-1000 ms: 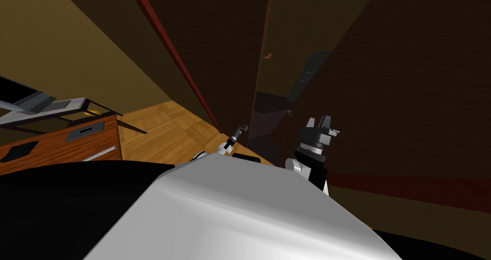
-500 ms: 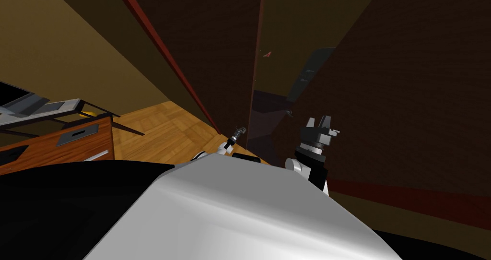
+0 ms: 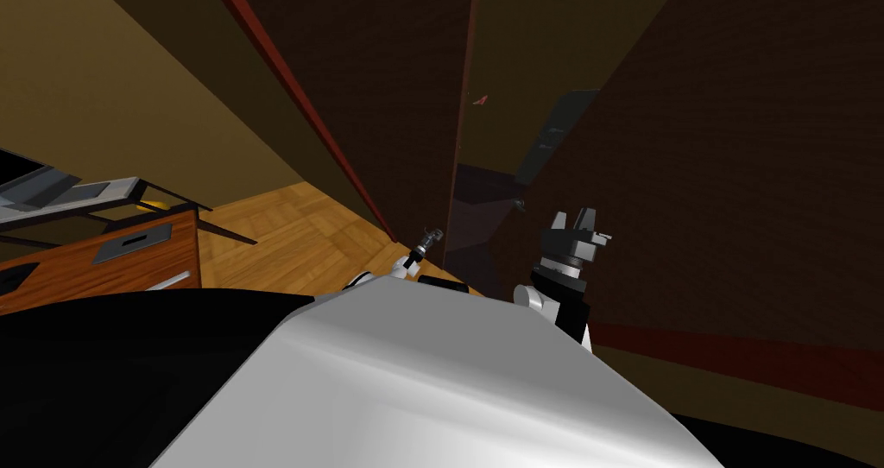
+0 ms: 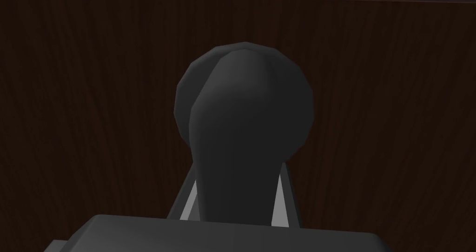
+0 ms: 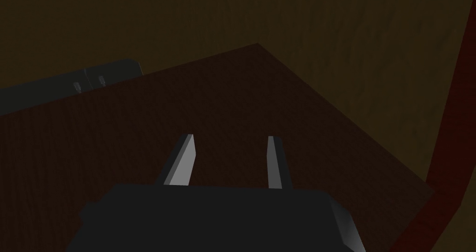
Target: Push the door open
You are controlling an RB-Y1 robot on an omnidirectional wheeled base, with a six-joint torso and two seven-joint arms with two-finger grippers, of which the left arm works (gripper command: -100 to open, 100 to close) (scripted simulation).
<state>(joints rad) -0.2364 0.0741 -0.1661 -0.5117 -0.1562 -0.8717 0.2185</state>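
L gripper (image 3: 432, 235) small, dark w/ silvery bands, thin white forearm (image 3: 401, 267), R gripper (image 5: 230, 142) dark boxy body, 2 thin lt-grey blade fingers (image 5: 182, 163), R wrist (image 3: 565, 268) black, stepped, round white joint (image 3: 524, 297)

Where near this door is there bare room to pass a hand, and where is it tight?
Free: the wood floor between the cabinet and the red frame; bare dark panel ahead of the open right hand. Tight: left hand shut on the handle.
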